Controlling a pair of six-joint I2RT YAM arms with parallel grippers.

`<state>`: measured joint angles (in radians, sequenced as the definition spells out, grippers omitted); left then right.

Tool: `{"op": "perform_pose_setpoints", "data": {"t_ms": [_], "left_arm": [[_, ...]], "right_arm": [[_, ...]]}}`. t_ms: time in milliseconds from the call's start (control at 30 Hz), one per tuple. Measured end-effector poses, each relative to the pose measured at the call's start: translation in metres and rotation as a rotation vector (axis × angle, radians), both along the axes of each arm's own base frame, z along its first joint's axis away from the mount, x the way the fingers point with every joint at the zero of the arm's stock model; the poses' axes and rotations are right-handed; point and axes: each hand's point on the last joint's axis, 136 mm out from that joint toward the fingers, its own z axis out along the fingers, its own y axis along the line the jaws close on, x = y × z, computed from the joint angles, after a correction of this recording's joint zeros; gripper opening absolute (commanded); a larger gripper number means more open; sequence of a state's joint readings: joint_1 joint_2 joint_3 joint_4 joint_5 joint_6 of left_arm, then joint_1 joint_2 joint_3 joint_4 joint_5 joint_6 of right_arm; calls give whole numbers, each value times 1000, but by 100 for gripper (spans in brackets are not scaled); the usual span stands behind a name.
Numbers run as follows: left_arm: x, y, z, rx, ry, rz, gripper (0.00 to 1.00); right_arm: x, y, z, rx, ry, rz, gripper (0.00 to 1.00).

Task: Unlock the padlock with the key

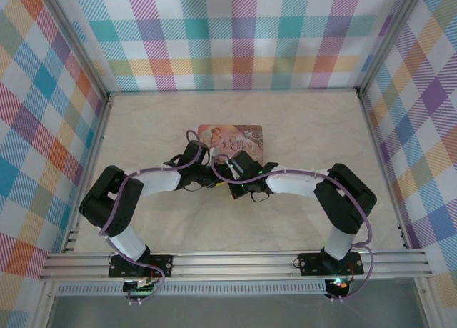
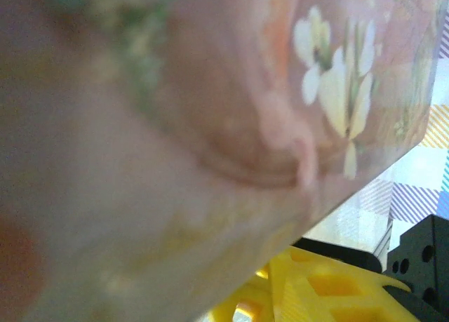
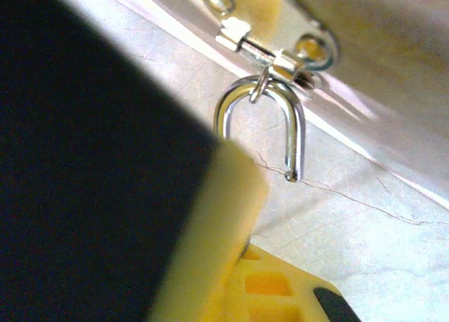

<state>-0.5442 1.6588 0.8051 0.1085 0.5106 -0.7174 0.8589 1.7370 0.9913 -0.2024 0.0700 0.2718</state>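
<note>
The padlock [image 3: 297, 132] hangs by its shackle from the silver clasp [image 3: 270, 13] on the pink tin's [image 1: 230, 136] near edge, one leg ending free, so it looks sprung; the right gripper [image 1: 232, 172], pressed together, sits at that clasp, probably steadying the lock's body hidden behind its finger. The left gripper [image 1: 208, 166] crowds the tin's near-left side, likely bracing it on the worktop [image 1: 307, 128]; I cannot tell how wide it stands. The lid's script lettering is too small to read.

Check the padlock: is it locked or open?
Open: the padlock hangs by its hoop from the clasp, one hoop end free in the air.
</note>
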Motion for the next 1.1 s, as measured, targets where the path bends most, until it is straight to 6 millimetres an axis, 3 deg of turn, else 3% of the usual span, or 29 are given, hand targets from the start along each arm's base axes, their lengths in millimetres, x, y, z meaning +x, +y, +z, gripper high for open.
{"op": "perform_pose_setpoints", "data": {"t_ms": [333, 733, 867, 1100], "left_arm": [[-4, 26, 21, 44, -65, 80, 45], [2, 86, 72, 125, -210, 265, 62], [6, 105, 70, 166, -205, 324, 62], [12, 120, 43, 231, -129, 361, 62]], "right_arm": [[-1, -1, -1, -23, -21, 58, 0], [-4, -6, 2, -105, -44, 172, 0], [-5, -9, 1, -131, -49, 202, 0], [-3, -13, 2, -178, -80, 254, 0]]}}
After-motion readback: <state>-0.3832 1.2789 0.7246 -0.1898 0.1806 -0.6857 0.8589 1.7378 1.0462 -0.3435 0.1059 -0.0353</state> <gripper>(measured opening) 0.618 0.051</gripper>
